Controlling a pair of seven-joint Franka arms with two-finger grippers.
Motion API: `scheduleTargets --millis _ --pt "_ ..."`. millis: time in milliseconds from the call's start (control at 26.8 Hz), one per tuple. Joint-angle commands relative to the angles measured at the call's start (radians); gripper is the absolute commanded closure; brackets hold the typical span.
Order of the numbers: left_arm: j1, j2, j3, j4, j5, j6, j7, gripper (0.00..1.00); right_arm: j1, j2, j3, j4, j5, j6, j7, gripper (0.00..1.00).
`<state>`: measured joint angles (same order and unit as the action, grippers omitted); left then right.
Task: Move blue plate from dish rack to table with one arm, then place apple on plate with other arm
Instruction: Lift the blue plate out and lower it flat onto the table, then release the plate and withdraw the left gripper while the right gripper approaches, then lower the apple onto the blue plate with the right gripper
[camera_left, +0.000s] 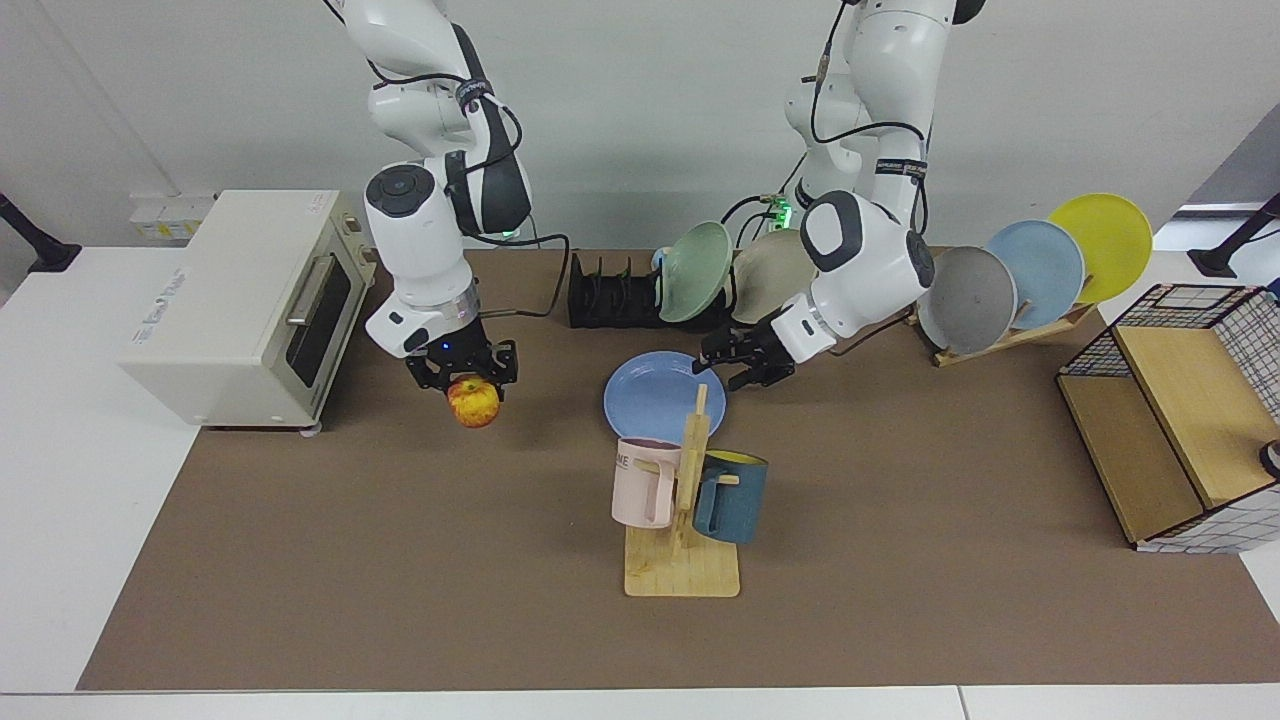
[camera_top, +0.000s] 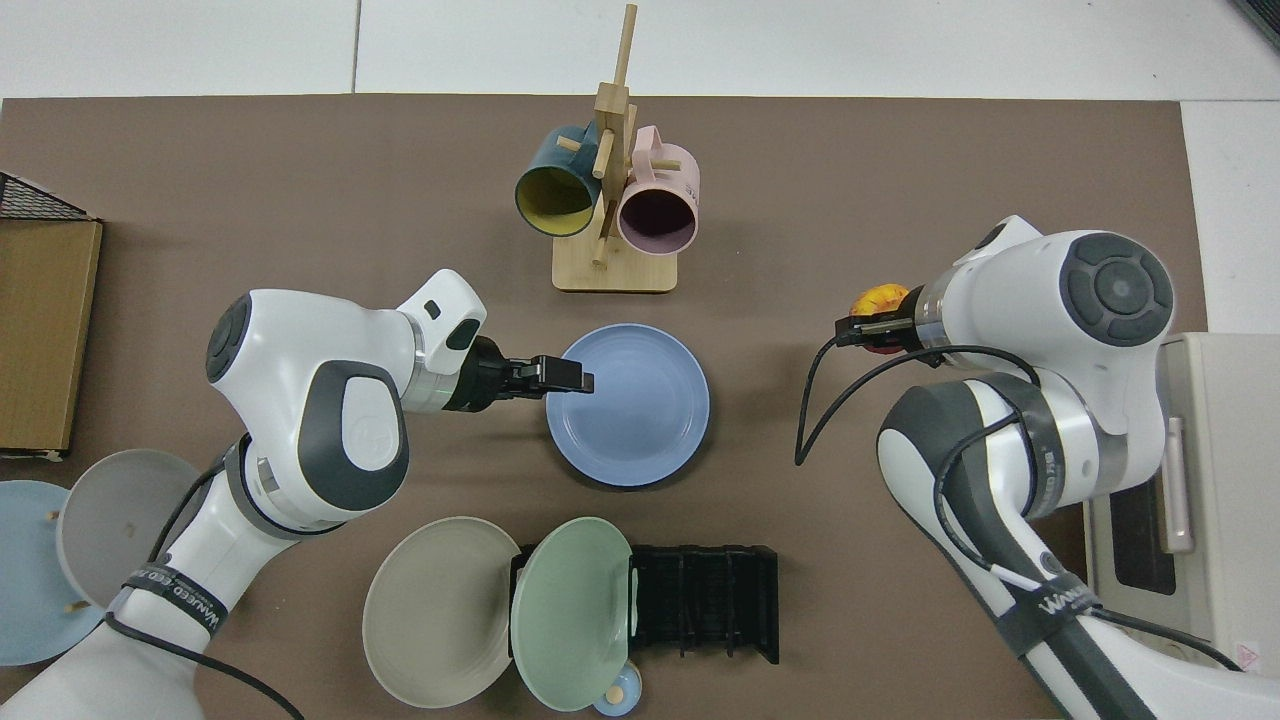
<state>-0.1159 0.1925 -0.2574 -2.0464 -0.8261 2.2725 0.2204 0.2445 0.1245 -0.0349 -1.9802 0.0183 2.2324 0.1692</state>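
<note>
The blue plate (camera_left: 655, 397) (camera_top: 628, 405) lies flat on the brown table (camera_left: 900, 560), in front of the black dish rack (camera_left: 610, 298) (camera_top: 705, 600). My left gripper (camera_left: 722, 366) (camera_top: 575, 380) is at the plate's rim on the side toward its arm, with its fingers spread open. Off to the other side, my right gripper (camera_left: 468, 384) (camera_top: 868, 327) hangs above the mat, shut on the red-and-yellow apple (camera_left: 474, 403) (camera_top: 880, 299). The apple is well clear of the plate.
A green plate (camera_left: 695, 272) and a beige plate (camera_left: 778, 275) lean in the rack. A wooden mug tree (camera_left: 686, 500) with a pink and a teal mug stands just in front of the blue plate. A toaster oven (camera_left: 240, 300), a wooden plate stand (camera_left: 1010, 330) and a wire-sided box (camera_left: 1180, 430) line the sides.
</note>
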Motion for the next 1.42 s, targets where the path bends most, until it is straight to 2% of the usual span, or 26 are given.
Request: scheduleTargets --millis 0,112,187,336,522,746,933,1119,1306,1381 --pt "-0.011 -0.016 0.007 0.044 0.166 0.010 -0.140 0.11 0.058 -0.016 0.003 -0.005 0.006 0.023 0.116 1.00" --pt "-0.016 -0.018 0.006 0.069 0.300 0.001 -0.234 0.05 0.110 -0.009 0.003 -0.003 0.008 0.030 0.179 1.00" --pt "-0.016 -0.025 0.006 0.087 0.326 -0.019 -0.262 0.02 0.140 -0.005 0.003 -0.005 0.009 0.044 0.219 1.00" --pt "-0.018 -0.079 0.007 0.114 0.393 -0.089 -0.328 0.02 0.200 0.012 0.003 -0.005 0.009 0.067 0.298 1.00" --pt "-0.005 -0.128 0.018 0.212 0.536 -0.279 -0.374 0.01 0.260 0.046 0.001 -0.003 0.009 0.115 0.383 1.00" --pt "0.001 -0.123 0.038 0.386 0.689 -0.471 -0.388 0.01 0.326 0.095 0.003 0.010 0.009 0.164 0.455 1.00" --pt "0.018 -0.128 0.105 0.478 0.720 -0.574 -0.348 0.01 0.384 0.153 0.001 0.035 0.008 0.214 0.513 1.00" --pt "0.044 -0.127 0.119 0.578 0.737 -0.668 -0.247 0.01 0.398 0.207 0.003 0.070 0.008 0.225 0.513 1.00" --pt "0.041 -0.131 0.141 0.594 0.840 -0.708 -0.196 0.01 0.420 0.236 0.003 0.070 0.009 0.263 0.513 1.00" --pt "0.042 -0.154 0.145 0.583 0.835 -0.720 -0.173 0.01 0.418 0.238 0.003 0.072 0.009 0.266 0.513 1.00"
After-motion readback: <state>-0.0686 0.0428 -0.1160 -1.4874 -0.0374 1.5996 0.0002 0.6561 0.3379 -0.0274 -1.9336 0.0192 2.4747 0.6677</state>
